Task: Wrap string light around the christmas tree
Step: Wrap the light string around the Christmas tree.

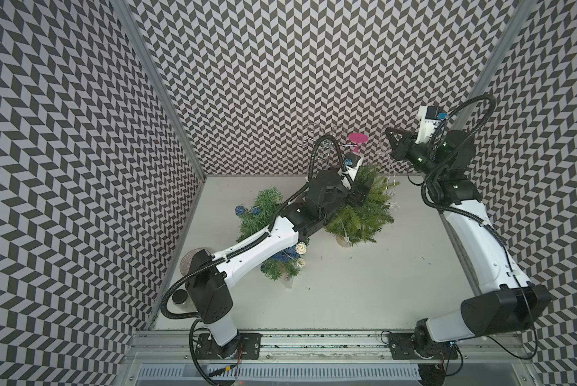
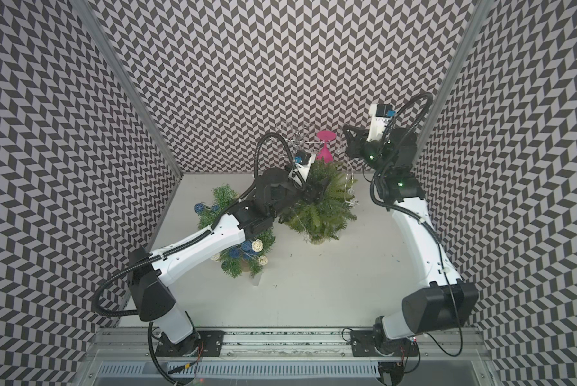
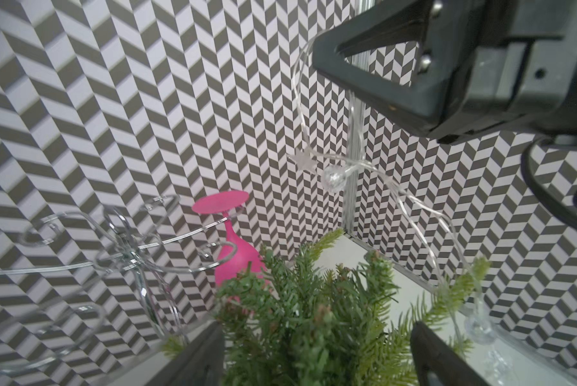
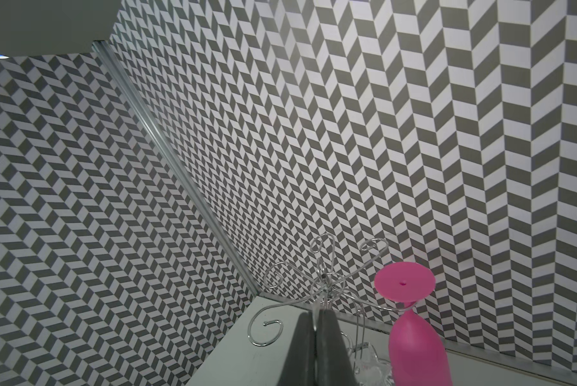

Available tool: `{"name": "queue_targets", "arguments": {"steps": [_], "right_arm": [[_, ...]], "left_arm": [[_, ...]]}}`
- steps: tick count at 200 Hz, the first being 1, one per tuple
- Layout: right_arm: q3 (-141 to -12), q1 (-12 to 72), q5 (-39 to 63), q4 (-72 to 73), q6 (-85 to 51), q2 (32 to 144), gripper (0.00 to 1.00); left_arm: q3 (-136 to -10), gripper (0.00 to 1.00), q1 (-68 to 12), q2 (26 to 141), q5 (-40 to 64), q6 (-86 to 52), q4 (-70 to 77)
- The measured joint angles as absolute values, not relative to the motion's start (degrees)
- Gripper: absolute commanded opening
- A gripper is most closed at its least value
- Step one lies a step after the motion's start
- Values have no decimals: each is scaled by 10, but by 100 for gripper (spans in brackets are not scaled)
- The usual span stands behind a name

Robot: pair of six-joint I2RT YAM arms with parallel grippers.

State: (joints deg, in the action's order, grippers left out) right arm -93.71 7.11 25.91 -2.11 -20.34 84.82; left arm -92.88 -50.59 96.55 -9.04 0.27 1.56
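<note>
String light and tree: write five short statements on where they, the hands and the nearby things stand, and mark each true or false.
1. The right hand is shut on the string light. True.
2. The left hand is clamped on a branch of the christmas tree. False: it is open, with its fingers apart on either side of the treetop.
3. The pink glass stands upright on the table. False: it hangs upside down from the wire rack, foot up.
4. The string light runs from the raised right hand down to the christmas tree. True.
5. A second tree with blue and white balls stands beside the christmas tree, partly under the left arm. True.
</note>
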Motion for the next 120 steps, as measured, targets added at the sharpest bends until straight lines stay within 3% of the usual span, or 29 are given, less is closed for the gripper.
{"name": "queue_targets", "arguments": {"steps": [54, 103, 120], "right_arm": [[-929, 80, 270, 4, -200, 852, 0], [-909, 89, 279, 0, -195, 854, 0], [-910, 93, 280, 1, -196, 851, 0]], "left_arm": [[-928, 98, -501, 903, -58, 6, 28], [-928, 87, -470, 898, -2, 3, 28], [-928, 87, -460, 900, 31, 1, 28]]}}
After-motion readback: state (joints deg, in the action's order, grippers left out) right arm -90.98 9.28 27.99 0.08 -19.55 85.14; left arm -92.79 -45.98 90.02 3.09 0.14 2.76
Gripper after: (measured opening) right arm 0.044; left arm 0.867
